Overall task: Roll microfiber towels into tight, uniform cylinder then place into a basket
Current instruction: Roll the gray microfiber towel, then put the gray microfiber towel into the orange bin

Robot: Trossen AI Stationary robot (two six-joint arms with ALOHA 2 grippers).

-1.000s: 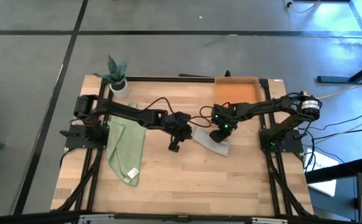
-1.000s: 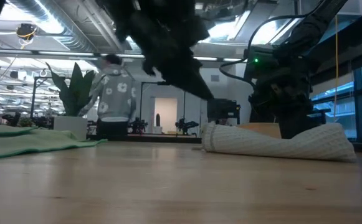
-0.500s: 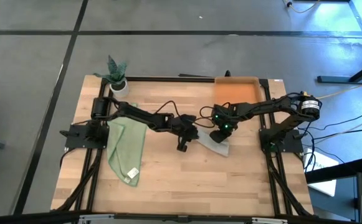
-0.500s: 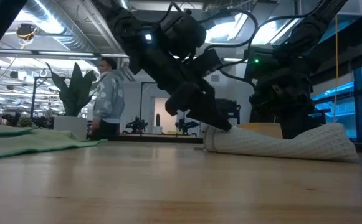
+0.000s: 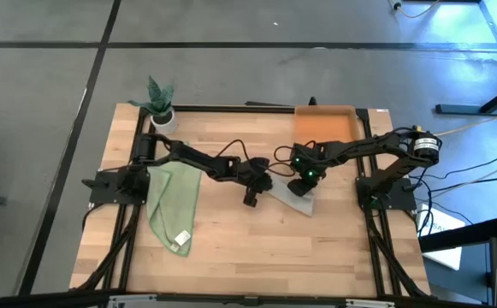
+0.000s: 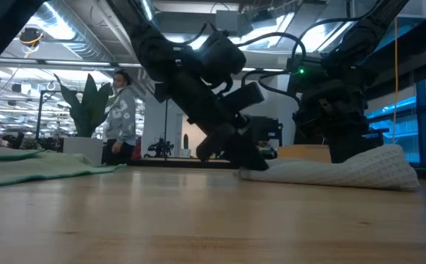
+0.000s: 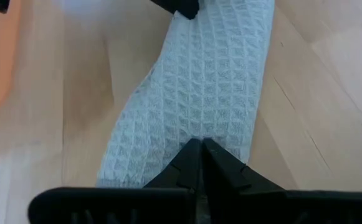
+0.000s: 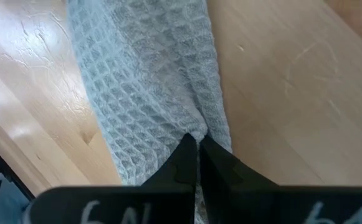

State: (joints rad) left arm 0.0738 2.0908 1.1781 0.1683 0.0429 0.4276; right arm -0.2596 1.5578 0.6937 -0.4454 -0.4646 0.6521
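The grey towel lies rolled into a rough cylinder on the table's middle, slanting from far left to near right. My left gripper is shut, its tips down on the roll's left end. My right gripper is shut on the roll farther right. The green towel lies spread flat at the left, its white tag toward the near edge. The orange basket stands at the far edge, just beyond the right gripper. My left gripper sets its shut fingertips on the top of the grey towel's left end, slanting down from the table's left. The fingers point along the roll, which lies on the table. My right gripper pinches a lengthwise fold on the roll's top between its fingertips, slanting down from the right. The fingers point along the roll, and the towel stays on the table.
A small white plant pot stands at the far left corner. Bare wood lies along the near half of the table. In the low view a person stands in the room beyond.
My left gripper has come down and toward the table's right, from above the bare wood onto the grey towel's left end, staying shut. That end of the roll now lies flatter under the fingertips.
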